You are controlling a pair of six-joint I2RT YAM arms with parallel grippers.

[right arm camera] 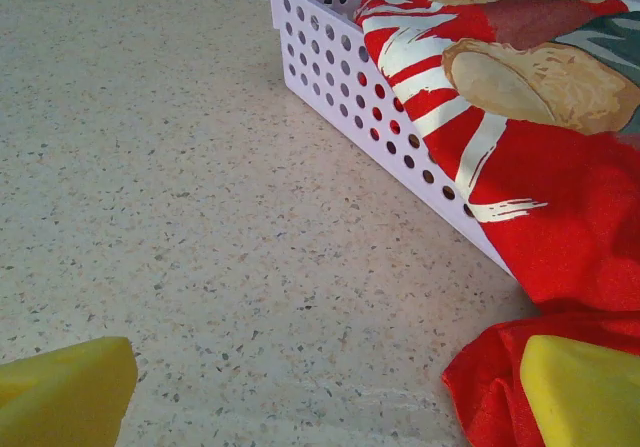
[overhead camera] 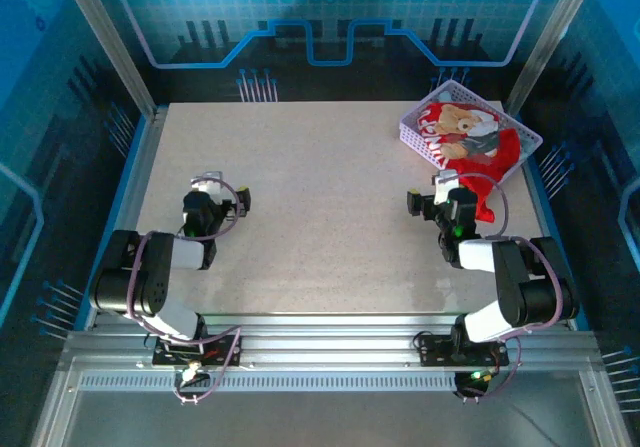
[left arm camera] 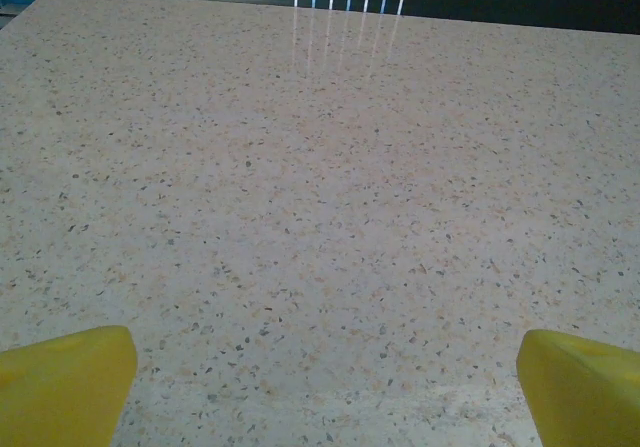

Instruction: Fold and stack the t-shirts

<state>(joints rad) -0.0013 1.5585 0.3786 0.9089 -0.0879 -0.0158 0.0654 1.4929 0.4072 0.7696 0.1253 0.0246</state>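
Speckled table (overhead camera: 320, 217), red t-shirt (right arm camera: 560, 217) draped from basket (right arm camera: 340, 67) beside spread right jaws (right arm camera: 320, 387).

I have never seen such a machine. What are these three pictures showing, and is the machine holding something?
The top picture looks down on two robot arms bolted at the table's near edge. Each ends in a two-finger pincer: left pincer, right pincer. The other two pictures come from cameras on the wrists; the yellow shapes at the bottom corners are the pincer's own fingers. Both pincers are open and hold nothing. At the far right stands a basket with a red shirt spilling over its side onto the table.
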